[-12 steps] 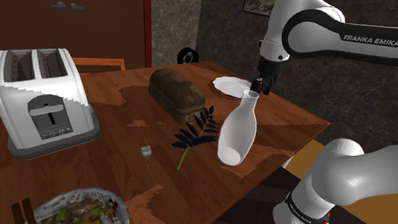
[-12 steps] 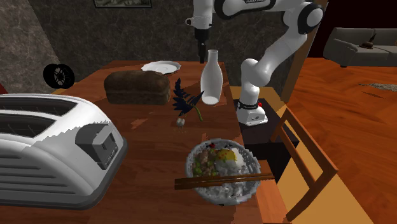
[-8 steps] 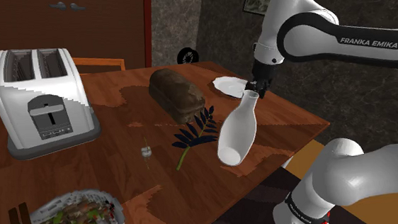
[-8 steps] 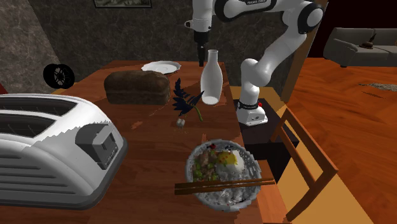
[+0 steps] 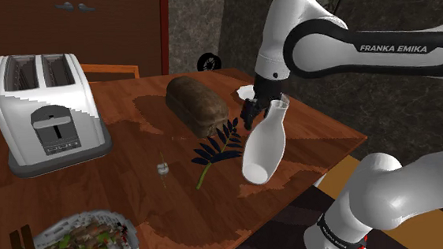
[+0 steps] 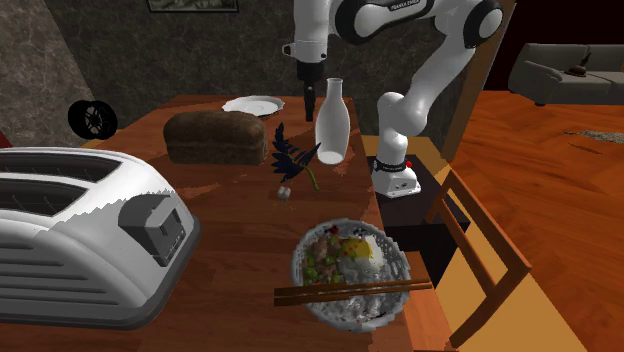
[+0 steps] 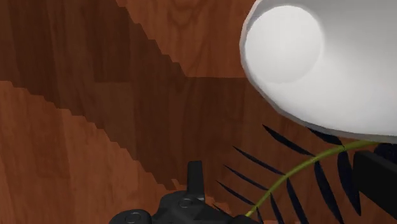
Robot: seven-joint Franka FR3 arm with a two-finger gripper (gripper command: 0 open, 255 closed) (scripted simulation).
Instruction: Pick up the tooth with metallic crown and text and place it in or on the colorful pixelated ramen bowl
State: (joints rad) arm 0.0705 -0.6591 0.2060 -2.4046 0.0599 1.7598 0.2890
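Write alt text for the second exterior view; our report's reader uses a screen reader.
A white robot arm's black gripper hangs beside the neck of a white bottle on a wooden table. Nearer the camera lie a tiny tooth, a food-filled bowl with chopsticks and a white toaster.

Wears glossy white, rounded shells along the arm (image 5: 297, 24), broken by dark grey joint bands. Carries white "FRANKA EMIKA" lettering (image 5: 394, 50) on one dark band. Ends in an all-black end effector (image 5: 252, 118). Shows a black ring and red mark at the foot (image 6: 397, 177).
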